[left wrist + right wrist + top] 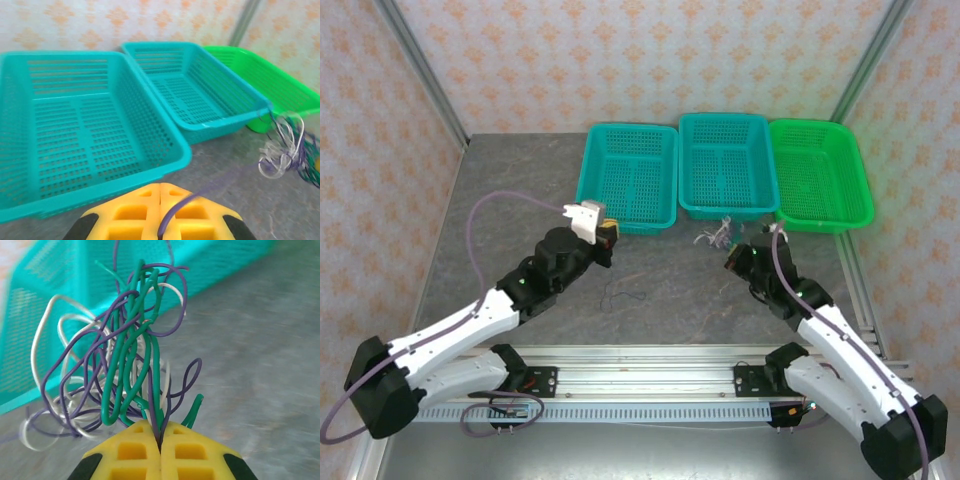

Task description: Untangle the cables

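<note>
A: L gripper (160,192) status?
B: Clamped shut on one purple strand (210,186), run across to clump (282,145). Separate black wire (625,297) lies loose on table (520,200).
A: R gripper (160,437)?
B: Clamped on clump base, clump held near mid basket (724,165) front. Pull-out step judged in hand; next, strand to be drawn left, R kept fixed.

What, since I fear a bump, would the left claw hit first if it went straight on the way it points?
Most likely the near wall of the left teal basket, right ahead of the left claw, which is shut on a purple wire. Exact depth is unclear.
</note>
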You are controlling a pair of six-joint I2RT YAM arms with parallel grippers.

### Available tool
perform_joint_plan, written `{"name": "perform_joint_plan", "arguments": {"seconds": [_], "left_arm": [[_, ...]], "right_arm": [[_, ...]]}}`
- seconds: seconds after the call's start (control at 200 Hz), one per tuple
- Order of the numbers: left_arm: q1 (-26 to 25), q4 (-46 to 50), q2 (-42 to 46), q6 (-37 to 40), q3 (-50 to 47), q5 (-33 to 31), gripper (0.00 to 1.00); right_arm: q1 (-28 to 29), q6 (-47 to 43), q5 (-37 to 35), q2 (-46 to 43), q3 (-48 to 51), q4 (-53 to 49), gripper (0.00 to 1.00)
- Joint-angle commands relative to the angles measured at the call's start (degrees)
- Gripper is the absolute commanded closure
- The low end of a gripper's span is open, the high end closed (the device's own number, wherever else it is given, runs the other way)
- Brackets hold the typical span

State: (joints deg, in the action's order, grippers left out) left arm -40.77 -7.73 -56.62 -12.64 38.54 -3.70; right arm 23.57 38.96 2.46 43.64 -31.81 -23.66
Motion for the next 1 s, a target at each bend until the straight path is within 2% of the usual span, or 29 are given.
{"name": "perform_joint_plan", "arguments": {"seconds": [0.0, 0.21, 0.335, 0.43, 0.546, 0.596, 0.651, 0.731, 0.801, 0.886, 0.996], "left_arm": [[1.1, 7.8, 3.6, -2.7, -1.4, -7.5, 1.0], [4.0, 12.5, 5.9, -5.0, -1.5, -10.2, 1.0], [6.8, 15.4, 6.0, -6.9, -0.6, -11.3, 1.0], [7.8, 14.5, 6.3, -6.8, -0.4, -7.1, 1.0], [7.8, 12.0, 6.1, -6.5, 0.2, -0.8, 1.0], [7.8, 12.0, 5.9, -6.8, 1.0, 0.5, 1.0], [7.8, 11.9, 5.7, -7.2, 2.2, 2.0, 1.0], [7.8, 11.3, 5.2, -7.8, 4.4, 4.6, 1.0], [7.8, 11.2, 4.3, -8.3, 7.5, 7.0, 1.0], [7.8, 11.9, 2.6, -8.3, 13.2, 9.7, 1.0], [7.8, 14.3, -0.3, -7.2, 22.1, 9.4, 1.0]], "right_arm": [[-1.3, 7.8, -7.8, -2.9, 4.7, -2.6, 1.0], [-3.8, 11.8, -12.6, -3.9, 9.8, -8.9, 1.0], [-8.3, 14.6, -13.6, -3.7, 11.4, -11.7, 1.0], [-9.7, 8.6, -6.3, -3.7, 12.5, -5.4, 1.0], [-9.7, 1.7, 13.3, -2.6, 14.4, 10.2, 1.0], [-9.2, 2.0, 19.4, -1.3, 15.1, 16.2, 0.93], [-7.5, 2.7, 21.3, 0.4, 15.2, 19.1, 0.88], [-3.7, 2.2, 20.5, 3.4, 14.1, 20.0, 0.82], [-1.3, 0.7, 20.4, 5.9, 12.4, 19.4, 0.73], [-1.0, -1.1, 17.4, 7.2, 9.0, 14.3, 0.61], [-1.1, -3.9, 13.3, 5.5, 5.7, 9.8, 0.56]]}}
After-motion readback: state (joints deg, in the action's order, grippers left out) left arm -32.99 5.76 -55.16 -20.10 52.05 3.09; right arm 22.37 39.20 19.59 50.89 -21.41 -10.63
